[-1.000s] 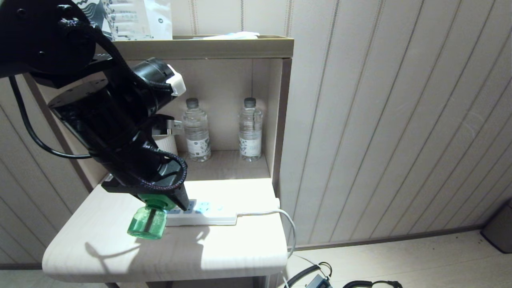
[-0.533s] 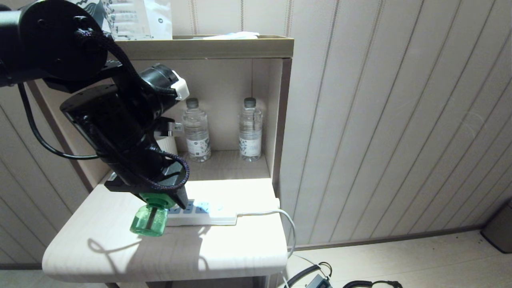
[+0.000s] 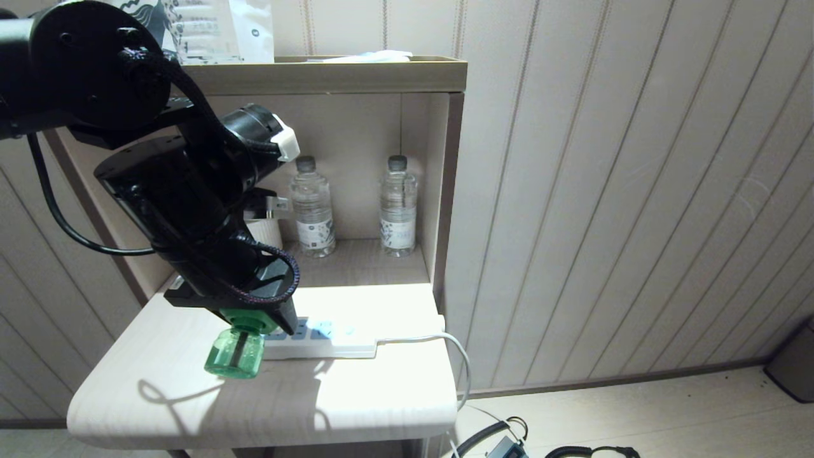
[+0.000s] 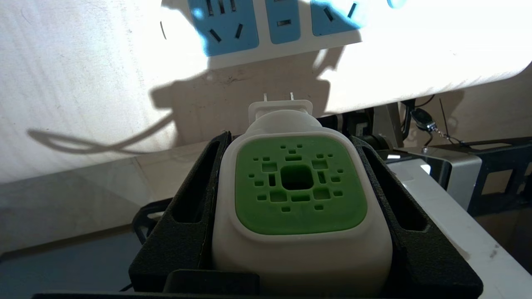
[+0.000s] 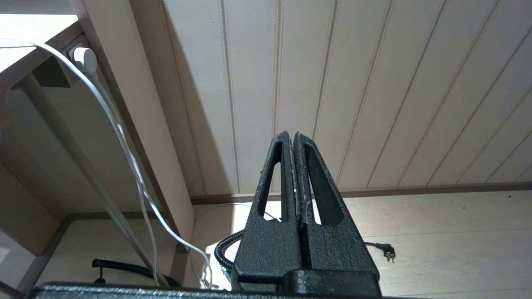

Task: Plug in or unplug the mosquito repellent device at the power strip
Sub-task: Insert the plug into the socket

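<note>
The left pincer [image 3: 254,321] hung low over the near-left part of the pale surface [image 3: 356,394], its two black fingers [image 4: 195,207] pinching the white head of the mosquito repellent device [image 4: 299,195] from both sides. The device was clear of the surface and unplugged: its two metal prongs [image 4: 278,97] pointed toward the power strip [image 3: 331,340] with a visible gap between them and the nearest pale-blue socket face [image 4: 224,27]. From the head view, the translucent green bottle [image 3: 234,359] hung below the pincer, just beside the strip's left end; green liquid showed inside, its level not readable. The strip lay flat across the middle of the surface, its white cord [image 3: 461,362] leaving the right end and dropping over the edge.

In the open shelf compartment behind stood two clear water bottles [image 3: 313,207], capped, upright and well apart from each other; whether they were full could not be told. A pale cup [image 3: 266,230] stood left of them, mostly hidden by the arm. Bagged items [image 3: 216,28] sat on the shelf top.

The right pincer [image 5: 294,137] was parked low beside the furniture, fingers pressed together and holding nothing, aimed at the panelled wall [image 5: 374,83].
</note>
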Controlling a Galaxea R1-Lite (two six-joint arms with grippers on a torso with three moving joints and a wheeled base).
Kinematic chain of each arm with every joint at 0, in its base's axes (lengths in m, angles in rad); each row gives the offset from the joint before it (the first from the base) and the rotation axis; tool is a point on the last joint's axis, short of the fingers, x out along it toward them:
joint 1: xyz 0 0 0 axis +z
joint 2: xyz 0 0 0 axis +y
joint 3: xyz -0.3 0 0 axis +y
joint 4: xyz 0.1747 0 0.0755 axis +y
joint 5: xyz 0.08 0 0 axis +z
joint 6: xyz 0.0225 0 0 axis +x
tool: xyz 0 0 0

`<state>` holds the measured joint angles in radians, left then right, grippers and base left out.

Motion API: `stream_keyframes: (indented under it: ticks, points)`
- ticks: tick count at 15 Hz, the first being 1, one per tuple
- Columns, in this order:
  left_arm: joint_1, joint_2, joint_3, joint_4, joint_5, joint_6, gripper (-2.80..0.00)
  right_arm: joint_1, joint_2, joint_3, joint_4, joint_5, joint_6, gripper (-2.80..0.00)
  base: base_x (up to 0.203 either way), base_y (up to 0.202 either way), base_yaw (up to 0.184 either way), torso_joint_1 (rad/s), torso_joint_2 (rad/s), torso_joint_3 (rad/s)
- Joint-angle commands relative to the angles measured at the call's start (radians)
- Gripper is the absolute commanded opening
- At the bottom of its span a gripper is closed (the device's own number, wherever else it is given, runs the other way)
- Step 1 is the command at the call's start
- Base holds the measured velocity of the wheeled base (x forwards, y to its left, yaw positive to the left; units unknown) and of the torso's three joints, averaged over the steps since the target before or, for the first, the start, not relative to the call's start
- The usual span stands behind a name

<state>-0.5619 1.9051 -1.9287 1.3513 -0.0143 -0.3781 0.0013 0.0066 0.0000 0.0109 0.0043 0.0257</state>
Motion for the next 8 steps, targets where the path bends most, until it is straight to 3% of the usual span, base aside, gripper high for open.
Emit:
stream_keyframes:
  ticks: [1, 5, 8]
  points:
    - [-0.001, -0.001, 0.001, 0.008, 0.0, -0.002, -2.8, 0.0, 0.0, 0.0, 0.0, 0.0, 0.0, -2.8, 0.0, 0.0, 0.0, 0.0, 0.0, 0.0]
    - [-0.001, -0.003, 0.001, 0.009, -0.001, -0.002, -2.8, 0.0, 0.0, 0.0, 0.0, 0.0, -0.001, -2.8, 0.0, 0.0, 0.0, 0.0, 0.0, 0.0]
    - [-0.001, -0.005, 0.0, 0.011, -0.001, -0.002, -2.8, 0.0, 0.0, 0.0, 0.0, 0.0, -0.001, -2.8, 0.0, 0.0, 0.0, 0.121, -0.29, -0.164]
